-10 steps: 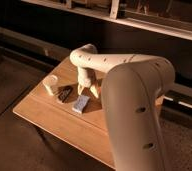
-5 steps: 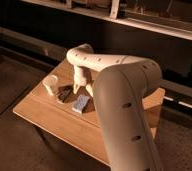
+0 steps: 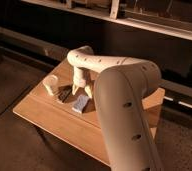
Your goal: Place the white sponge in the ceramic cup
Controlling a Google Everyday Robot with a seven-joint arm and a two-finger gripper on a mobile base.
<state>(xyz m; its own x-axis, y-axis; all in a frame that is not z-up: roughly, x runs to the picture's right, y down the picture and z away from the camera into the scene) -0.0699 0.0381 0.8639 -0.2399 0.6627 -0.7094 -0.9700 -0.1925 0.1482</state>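
The white sponge point(image 3: 81, 103) lies flat on the wooden table point(image 3: 44, 114), near its middle. The ceramic cup point(image 3: 50, 84) stands upright near the table's left edge. My white arm bends over the table from the right. Its gripper point(image 3: 75, 90) points down above the table, between the sponge and a dark object point(image 3: 64, 94). The gripper is close to the sponge's upper left end, and the cup is further to its left. The sponge is on the table, not in the gripper.
The dark flat object lies between the cup and the sponge. My bulky arm link point(image 3: 121, 115) hides the table's right part. A dark shelf unit point(image 3: 139, 20) runs behind the table, and there is dark floor point(image 3: 9, 145) at the left and front.
The arm has swung slightly to the left and the gripper has come lower over the table, near the sponge. The sponge and the cup have not moved.
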